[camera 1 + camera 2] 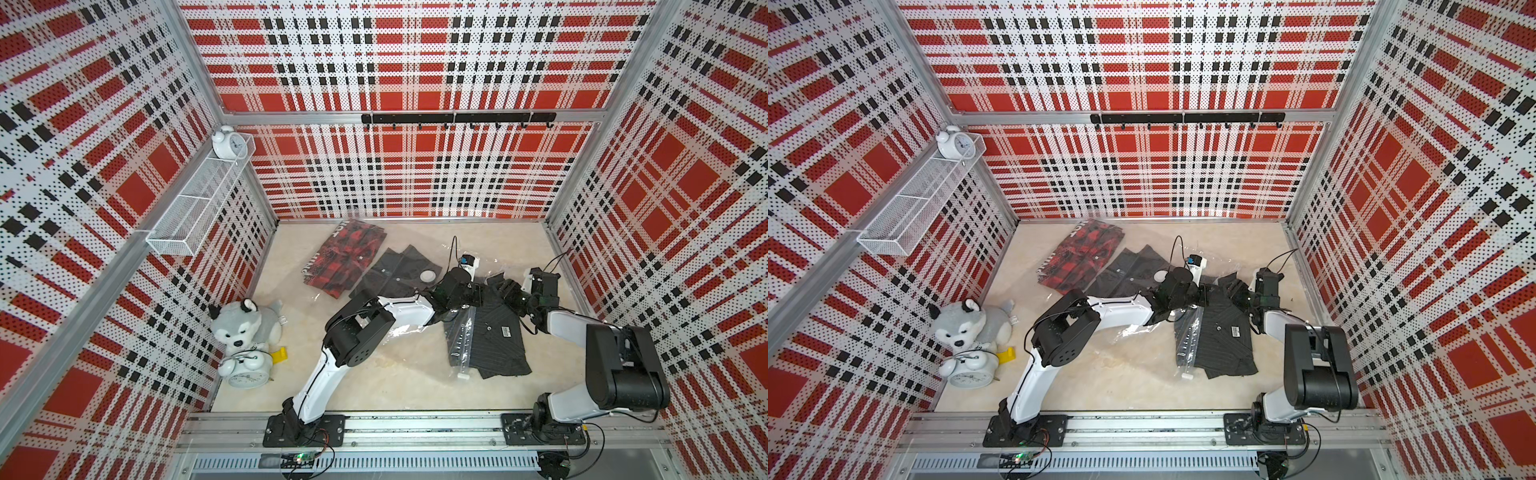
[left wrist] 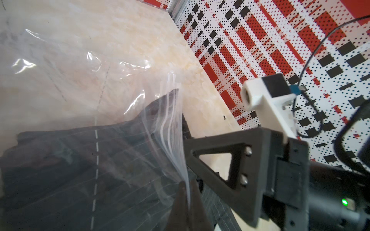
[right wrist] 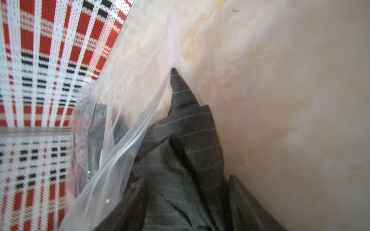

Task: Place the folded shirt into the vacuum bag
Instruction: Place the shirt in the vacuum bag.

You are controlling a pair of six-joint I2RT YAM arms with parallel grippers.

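The vacuum bag [image 1: 399, 328] lies clear and crinkly across the table, with its round white valve [image 1: 428, 275] and its white slider clip [image 1: 463, 376] showing. The folded shirt [image 1: 498, 336], dark with thin stripes, lies at the bag's mouth, partly under the plastic [image 2: 80, 80]. My left gripper [image 2: 187, 192] is shut on the bag's zip edge and holds it up over the shirt [image 2: 60, 170]. My right gripper [image 3: 186, 180] has its fingers spread apart on either side of the shirt [image 3: 190, 140], beside the bag film [image 3: 120, 150]. In a top view it is at the shirt's far end [image 1: 498, 289].
A red plaid garment [image 1: 340, 262] and a grey one [image 1: 395, 270] lie inside the bag at the back left. A plush husky [image 1: 245, 328], an alarm clock [image 1: 245, 374] and a yellow piece [image 1: 279, 355] sit at the left wall. A wire basket [image 1: 199, 208] hangs above them.
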